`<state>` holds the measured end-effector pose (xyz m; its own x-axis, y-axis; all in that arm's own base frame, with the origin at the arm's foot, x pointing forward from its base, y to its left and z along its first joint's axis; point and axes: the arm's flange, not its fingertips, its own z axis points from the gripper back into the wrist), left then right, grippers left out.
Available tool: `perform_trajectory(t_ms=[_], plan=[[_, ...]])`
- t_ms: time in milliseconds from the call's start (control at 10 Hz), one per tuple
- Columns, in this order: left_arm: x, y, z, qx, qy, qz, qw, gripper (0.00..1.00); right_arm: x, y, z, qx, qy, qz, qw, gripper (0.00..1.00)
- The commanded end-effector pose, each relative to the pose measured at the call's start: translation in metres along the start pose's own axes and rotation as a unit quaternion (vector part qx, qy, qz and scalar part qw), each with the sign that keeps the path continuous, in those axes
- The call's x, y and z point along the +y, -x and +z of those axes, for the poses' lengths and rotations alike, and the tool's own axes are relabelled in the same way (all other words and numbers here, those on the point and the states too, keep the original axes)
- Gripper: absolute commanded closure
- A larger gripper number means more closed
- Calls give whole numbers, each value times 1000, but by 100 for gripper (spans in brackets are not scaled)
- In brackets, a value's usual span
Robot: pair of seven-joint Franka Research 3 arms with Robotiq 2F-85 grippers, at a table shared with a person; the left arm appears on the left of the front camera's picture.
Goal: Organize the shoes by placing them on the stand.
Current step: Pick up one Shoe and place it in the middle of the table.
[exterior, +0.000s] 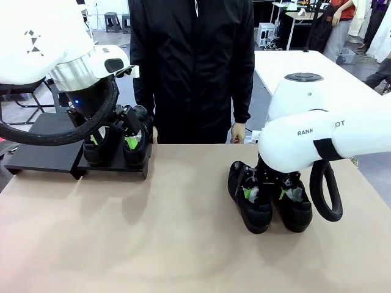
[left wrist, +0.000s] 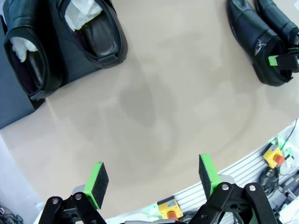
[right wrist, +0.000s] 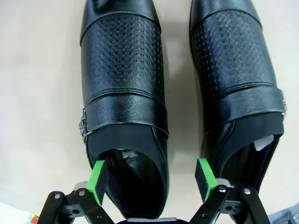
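Two black shoes [exterior: 98, 151] [exterior: 135, 154], stuffed with white paper, stand side by side on the right section of the low black stand [exterior: 43, 152]. My left gripper [exterior: 113, 141] hangs open just in front of them with nothing between its pads [left wrist: 97, 183]. In its wrist view the same pair [left wrist: 28, 60] [left wrist: 96, 35] lies at the top left. Two more shoes [exterior: 249, 201] [exterior: 296, 210] sit on the table at the right. Low over them, my right gripper [right wrist: 150, 179] is open, its pads on either side of the heel end of one shoe [right wrist: 124, 84]; the other [right wrist: 236, 70] lies beside it.
A person in a black jacket [exterior: 192, 61] stands at the far edge, one hand [exterior: 237, 131] hanging near the table. The stand's left section is bare. Brown tabletop [exterior: 153, 232] lies open between the two pairs. A white table [exterior: 293, 67] stands behind at the right.
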<state>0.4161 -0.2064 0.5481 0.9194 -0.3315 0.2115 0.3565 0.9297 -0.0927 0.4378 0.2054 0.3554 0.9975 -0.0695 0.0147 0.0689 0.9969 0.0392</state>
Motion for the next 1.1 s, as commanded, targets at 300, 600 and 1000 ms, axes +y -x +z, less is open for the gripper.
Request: perform_trajectory(t_ms=[300, 600, 1000], plan=[[2, 2, 1, -1, -2, 1, 1000, 0, 4, -2, -16, -2, -8, 8, 1000, 71], [2, 2, 1, -1, -2, 1, 1000, 0, -2, -1, -20, 3, -3, 1, 1000, 100], [2, 2, 1, -1, -2, 1, 1000, 0, -3, -1, -20, 11, 1, 3, 1000, 100]])
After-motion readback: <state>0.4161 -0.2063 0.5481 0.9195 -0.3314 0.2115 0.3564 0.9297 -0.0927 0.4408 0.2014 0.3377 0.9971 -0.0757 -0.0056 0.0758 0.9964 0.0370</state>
